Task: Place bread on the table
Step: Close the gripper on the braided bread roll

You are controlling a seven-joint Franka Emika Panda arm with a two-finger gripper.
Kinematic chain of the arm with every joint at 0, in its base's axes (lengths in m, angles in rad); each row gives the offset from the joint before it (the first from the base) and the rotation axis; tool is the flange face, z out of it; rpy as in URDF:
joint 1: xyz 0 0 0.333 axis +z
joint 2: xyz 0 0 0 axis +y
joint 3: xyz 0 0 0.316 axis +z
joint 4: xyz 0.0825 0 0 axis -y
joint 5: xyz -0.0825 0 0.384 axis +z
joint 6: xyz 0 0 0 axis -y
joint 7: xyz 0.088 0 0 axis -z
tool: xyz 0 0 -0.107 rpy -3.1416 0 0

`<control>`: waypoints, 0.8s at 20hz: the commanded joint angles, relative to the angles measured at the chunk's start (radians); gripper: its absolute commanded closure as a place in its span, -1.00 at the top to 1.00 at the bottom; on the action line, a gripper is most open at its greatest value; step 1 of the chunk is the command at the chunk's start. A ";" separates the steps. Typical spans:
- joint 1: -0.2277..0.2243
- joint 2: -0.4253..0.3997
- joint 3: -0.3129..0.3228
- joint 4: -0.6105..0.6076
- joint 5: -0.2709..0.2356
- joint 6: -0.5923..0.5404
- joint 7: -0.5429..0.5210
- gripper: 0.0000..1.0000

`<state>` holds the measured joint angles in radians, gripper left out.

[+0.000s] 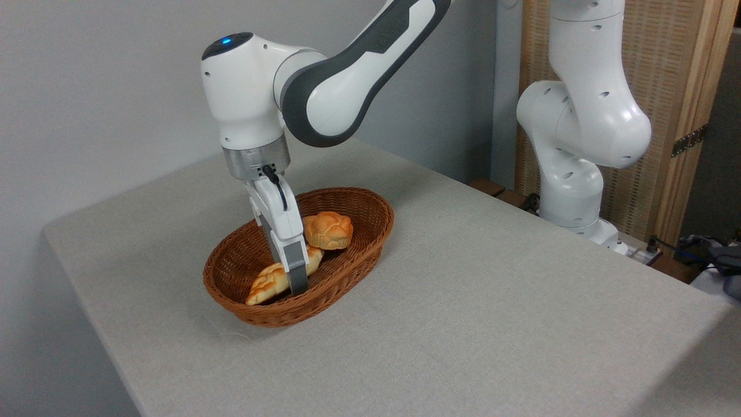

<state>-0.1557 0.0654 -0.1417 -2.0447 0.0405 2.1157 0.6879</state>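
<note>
- One table [463, 324], light grey with a cloth-like surface, fills the scene.
- One brown wicker basket [353, 200] sits left of centre on it.
- Two baked items lie in the basket: one bread [267, 285] and one round bun [329, 230].
- The bread is long, leaf-shaped and pale gold with browned patches; one pointed end aims at the near-left rim.
- One gripper [296, 279] reaches into the basket, fingers down at the bread's middle; I cannot tell whether they clasp it.
- One white arm base [570, 191] stands at the right.
</note>
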 commanded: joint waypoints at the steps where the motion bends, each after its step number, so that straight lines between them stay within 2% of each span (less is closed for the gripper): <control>1: -0.004 0.002 0.002 -0.023 0.015 0.029 0.012 0.04; 3: -0.004 0.002 0.001 -0.023 0.015 0.029 0.012 -0.25; 4: -0.004 0.001 0.001 -0.023 0.013 0.029 0.012 -0.33; 7: -0.005 0.001 -0.007 -0.023 0.015 0.029 0.013 -0.38; 9: -0.005 0.001 -0.010 -0.023 0.015 0.027 0.013 -0.50; 13: -0.005 -0.001 -0.010 -0.022 0.015 0.026 0.013 -0.52; 16: -0.005 -0.004 -0.012 -0.020 0.013 0.024 0.012 -0.62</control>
<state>-0.1610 0.0654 -0.1509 -2.0448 0.0405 2.1162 0.6898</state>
